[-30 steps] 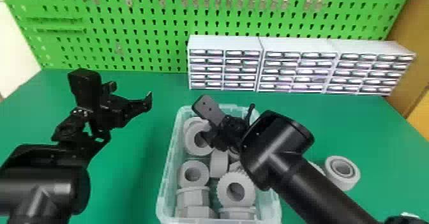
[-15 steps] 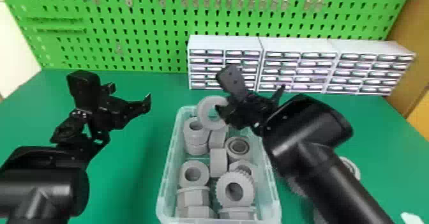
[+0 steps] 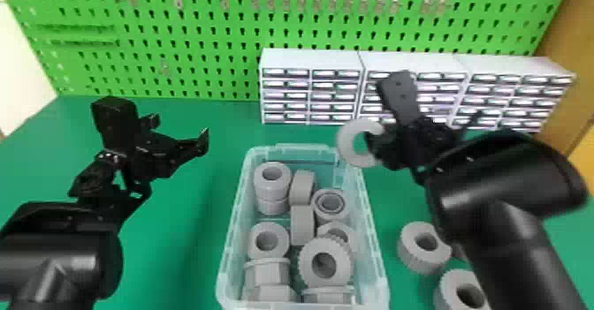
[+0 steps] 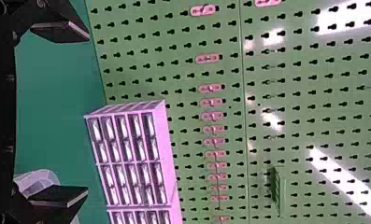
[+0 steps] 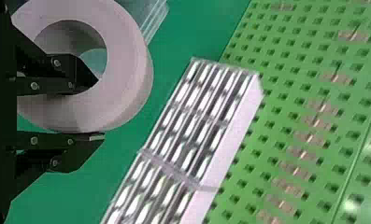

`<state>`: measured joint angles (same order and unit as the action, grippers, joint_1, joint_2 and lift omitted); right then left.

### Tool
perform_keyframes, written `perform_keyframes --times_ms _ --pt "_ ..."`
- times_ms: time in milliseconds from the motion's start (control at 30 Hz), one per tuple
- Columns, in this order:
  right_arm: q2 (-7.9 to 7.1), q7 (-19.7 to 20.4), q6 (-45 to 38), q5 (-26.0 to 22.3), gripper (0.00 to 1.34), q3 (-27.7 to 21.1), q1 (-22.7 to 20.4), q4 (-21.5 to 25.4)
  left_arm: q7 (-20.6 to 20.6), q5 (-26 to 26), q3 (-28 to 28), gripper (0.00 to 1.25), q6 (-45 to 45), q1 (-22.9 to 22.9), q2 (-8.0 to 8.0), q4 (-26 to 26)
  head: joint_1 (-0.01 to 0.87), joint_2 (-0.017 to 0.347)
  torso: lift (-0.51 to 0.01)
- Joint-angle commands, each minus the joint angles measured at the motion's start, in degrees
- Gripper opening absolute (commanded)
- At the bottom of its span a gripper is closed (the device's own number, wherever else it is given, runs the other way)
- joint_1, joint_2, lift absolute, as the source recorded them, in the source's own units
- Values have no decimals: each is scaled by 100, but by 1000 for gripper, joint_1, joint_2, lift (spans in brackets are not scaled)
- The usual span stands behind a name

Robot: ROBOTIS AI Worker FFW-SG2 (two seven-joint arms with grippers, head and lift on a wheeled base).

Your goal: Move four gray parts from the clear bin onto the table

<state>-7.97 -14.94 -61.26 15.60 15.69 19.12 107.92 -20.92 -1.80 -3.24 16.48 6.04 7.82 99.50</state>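
Right tool [image 3: 375, 145] clenched on gray ring [image 3: 348, 144], right of center in head view.
One finger through the hole, other against the outer wall; ring shows at clear bin's [image 3: 305, 147] upper right corner. Left tool [image 3: 179, 130], left side, released, fingers spread. Gray parts [image 3: 301, 225] in bin, lower center; gray parts [image 3: 413, 254] on desk [image 3: 177, 260], lower right.

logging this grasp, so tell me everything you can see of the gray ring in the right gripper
The gray ring is thick-walled and round, with a wide open hole and a smooth outer side, plastic by its look. The right gripper pinches its wall, one finger through the hole and the other against the outside. It is held up in the air, by the far right corner of the clear bin in the head view.
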Motion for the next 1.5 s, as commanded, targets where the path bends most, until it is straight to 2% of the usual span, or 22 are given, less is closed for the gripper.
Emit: perform_keyframes --times_ms 0,400,700,1133,1267,1467 --pt "50 0 -501 259 245 -470 -383 484 -8 -22 -36 1120 4 -16 0 17 678 34 -50" --pt "85 0 -1846 786 244 -1305 -1113 1328 -26 -22 -71 1120 4 2 0 44 678 34 -50" --pt "182 0 -2276 1068 245 -1964 -1631 1477 -61 5 -89 1118 4 2 0 44 678 34 -50" --pt "59 0 -2470 1419 244 -2703 -1807 1249 -105 49 -80 1118 4 37 0 44 678 34 -50" --pt "24 0 -2426 1419 245 -2878 -1842 1046 -105 49 -89 1118 4 28 0 44 678 34 -50" --pt "50 0 -2285 1419 245 -2966 -1833 686 -105 49 -71 1120 4 20 0 44 678 34 -50"
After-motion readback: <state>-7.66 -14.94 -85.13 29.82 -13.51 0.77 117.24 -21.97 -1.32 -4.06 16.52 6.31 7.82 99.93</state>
